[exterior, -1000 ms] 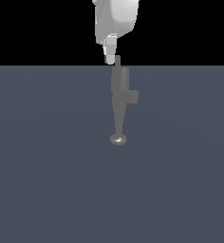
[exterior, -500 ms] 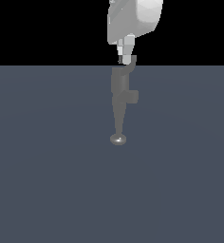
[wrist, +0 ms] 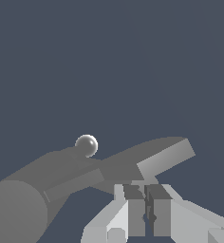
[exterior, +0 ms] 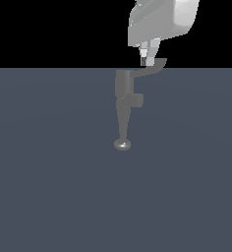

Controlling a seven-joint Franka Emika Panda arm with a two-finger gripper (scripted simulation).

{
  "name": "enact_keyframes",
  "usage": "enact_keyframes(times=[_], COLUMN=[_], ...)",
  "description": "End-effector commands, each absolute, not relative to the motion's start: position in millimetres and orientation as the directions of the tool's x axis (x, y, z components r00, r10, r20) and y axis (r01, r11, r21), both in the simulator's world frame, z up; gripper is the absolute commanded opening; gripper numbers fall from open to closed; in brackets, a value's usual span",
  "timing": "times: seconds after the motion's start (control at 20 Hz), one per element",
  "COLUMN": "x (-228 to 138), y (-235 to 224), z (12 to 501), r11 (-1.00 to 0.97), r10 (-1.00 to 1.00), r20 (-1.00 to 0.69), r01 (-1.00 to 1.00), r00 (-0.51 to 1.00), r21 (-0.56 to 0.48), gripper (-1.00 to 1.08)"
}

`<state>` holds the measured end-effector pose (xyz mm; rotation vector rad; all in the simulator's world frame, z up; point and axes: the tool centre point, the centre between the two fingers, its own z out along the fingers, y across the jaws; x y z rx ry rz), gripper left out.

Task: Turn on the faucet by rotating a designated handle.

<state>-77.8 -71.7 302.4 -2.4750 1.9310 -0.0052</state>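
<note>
The grey faucet [exterior: 124, 84] stands upright, and its tapering spout ends in a shiny knob [exterior: 122, 144]. A short boxy stub [exterior: 137, 101] sticks out toward the exterior view's right. The thin curved handle [exterior: 156, 66] reaches from the top of the body to the right, ending in a widened paddle tip. My gripper [exterior: 147, 61] is shut on nothing. Its fingertips rest against the left side of the paddle. In the wrist view my gripper [wrist: 146, 209] sits just behind the handle [wrist: 163, 156], with the knob [wrist: 86, 144] and the faucet body [wrist: 16, 213] beyond it.
A flat dark blue-grey floor [exterior: 49, 187] surrounds the faucet, under a black background. Nothing else shows.
My gripper has moved toward the exterior view's right. The handle, earlier in line with the body, now swings out to the right beside the fingertips.
</note>
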Motion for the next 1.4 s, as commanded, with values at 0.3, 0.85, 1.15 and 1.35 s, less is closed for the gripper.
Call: enact_keyframes(times=[0.3, 0.85, 1.15, 1.35], x=[-60.6, -30.3, -14.4, -6.7], y=[-86.7, -113.4, -127.7, -134.7], z=[301.9, 300.8, 300.3, 300.1], r11=[-0.235, -0.222, -0.214, -0.211], r10=[-0.972, -0.975, -0.977, -0.978], r20=[0.001, 0.001, 0.000, 0.000], r01=[-0.972, -0.975, -0.977, -0.978], r00=[0.235, 0.222, 0.214, 0.211], r21=[-0.003, -0.001, -0.001, 0.000], gripper=[-1.00, -1.00, -1.00, -1.00])
